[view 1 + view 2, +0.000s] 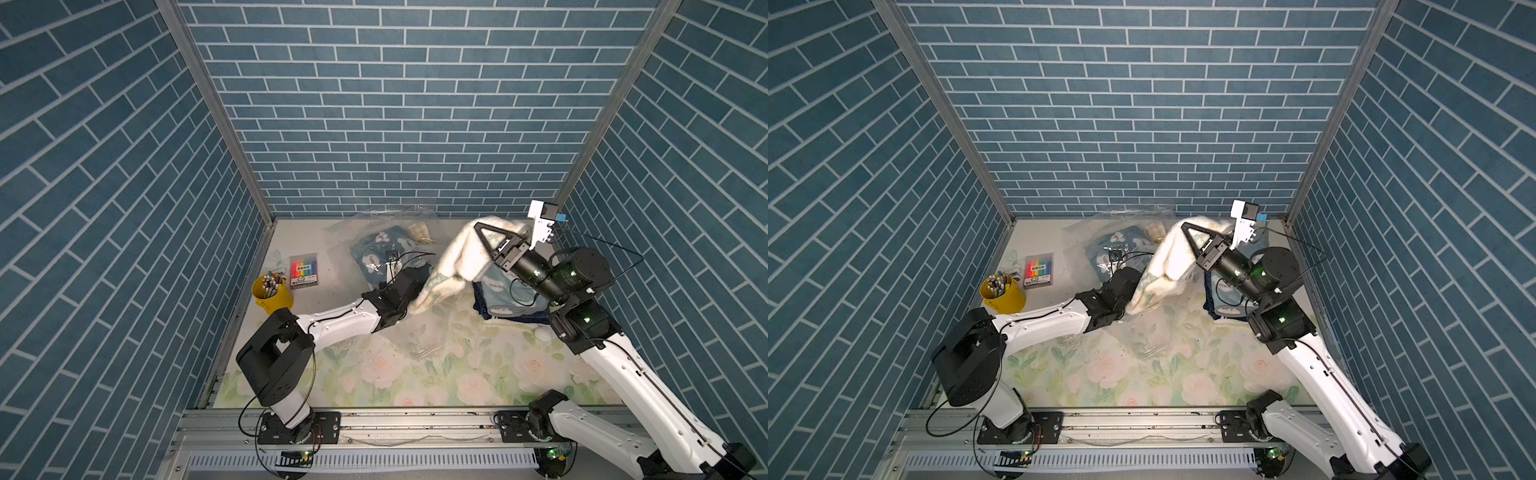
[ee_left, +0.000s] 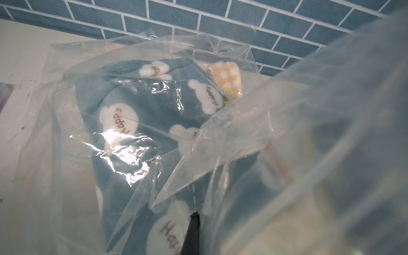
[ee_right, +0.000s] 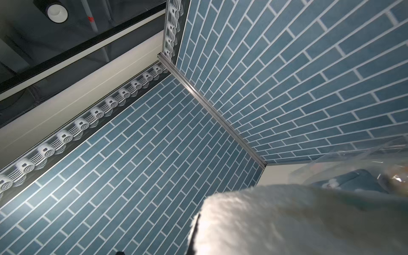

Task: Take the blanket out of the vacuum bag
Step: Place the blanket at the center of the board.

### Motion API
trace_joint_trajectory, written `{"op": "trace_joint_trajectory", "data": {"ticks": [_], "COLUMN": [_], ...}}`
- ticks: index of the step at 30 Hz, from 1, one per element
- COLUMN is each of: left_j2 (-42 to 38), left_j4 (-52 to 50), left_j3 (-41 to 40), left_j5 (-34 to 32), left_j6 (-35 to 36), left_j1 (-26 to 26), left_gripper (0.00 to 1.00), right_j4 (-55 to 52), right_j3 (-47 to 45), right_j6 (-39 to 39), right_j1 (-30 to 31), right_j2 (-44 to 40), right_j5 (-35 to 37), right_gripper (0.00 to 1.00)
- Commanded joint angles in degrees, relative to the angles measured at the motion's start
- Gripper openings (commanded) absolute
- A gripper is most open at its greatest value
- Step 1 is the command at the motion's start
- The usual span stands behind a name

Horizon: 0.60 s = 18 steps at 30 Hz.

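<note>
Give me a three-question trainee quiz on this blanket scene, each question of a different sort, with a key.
1. True or false: the right pincer is shut on the cream blanket and holds it up.
2. Which of these stands beside the marker pack? A) a red bowl B) a yellow cup of pens C) a green bottle
3. Fill in: the blue blanket in the left wrist view bears white bear heads reading ____.

Key: 1 true; 2 B; 3 Happy.
</note>
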Motion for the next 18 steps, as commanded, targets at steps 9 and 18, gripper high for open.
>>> {"op": "trace_joint_trajectory", "data": {"ticks": [9, 18], "left_j2": [-4.87, -6.28], "left_j4": [0.63, 0.93], "left_j3": [-6.47, -9.68], "left_j5": [-0.50, 1.26], "left_j6": [-0.43, -0.55], "left_j1": [0.75, 0.72], "left_gripper": [0.02, 0.02], "right_j4": [-3.24, -4.46], "right_j3": [8.09, -0.83], "right_j6": [0.11, 1.08], "right_j1": [-18.89, -27.50], "right_j2": [6.36, 1.49], "right_j5": [-7.44, -8.64], "right_gripper": [0.00, 0.00]}}
